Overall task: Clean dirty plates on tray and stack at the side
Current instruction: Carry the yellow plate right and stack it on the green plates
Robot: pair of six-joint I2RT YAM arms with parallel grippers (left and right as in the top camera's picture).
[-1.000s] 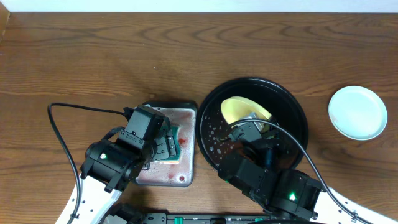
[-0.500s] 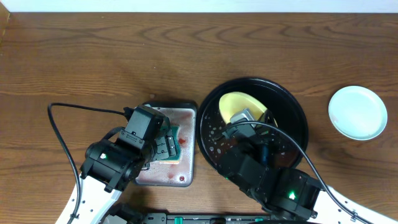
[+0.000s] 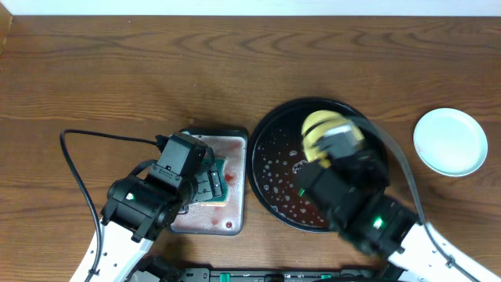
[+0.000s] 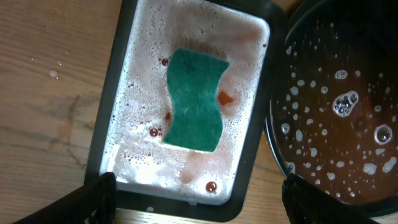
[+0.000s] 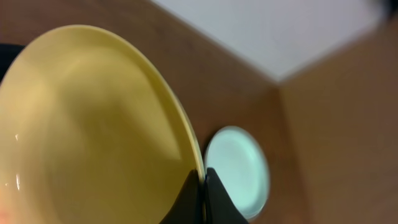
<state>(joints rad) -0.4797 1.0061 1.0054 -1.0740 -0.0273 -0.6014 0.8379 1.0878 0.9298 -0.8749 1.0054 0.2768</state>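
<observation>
We note the right tool [image 5: 202,188] closed on the rim of the yellow plate [image 5: 93,124], tilted above the black tray [image 3: 270,182]; the mint plate [image 3: 450,142] lies rightward, near the worktop's [image 3: 117,70] right edge, nearest this arm.

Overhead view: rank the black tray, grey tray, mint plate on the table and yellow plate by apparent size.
1. black tray
2. grey tray, though partly covered
3. mint plate
Unranked: yellow plate, tilted and half hidden, so its size here is unreliable.
</observation>
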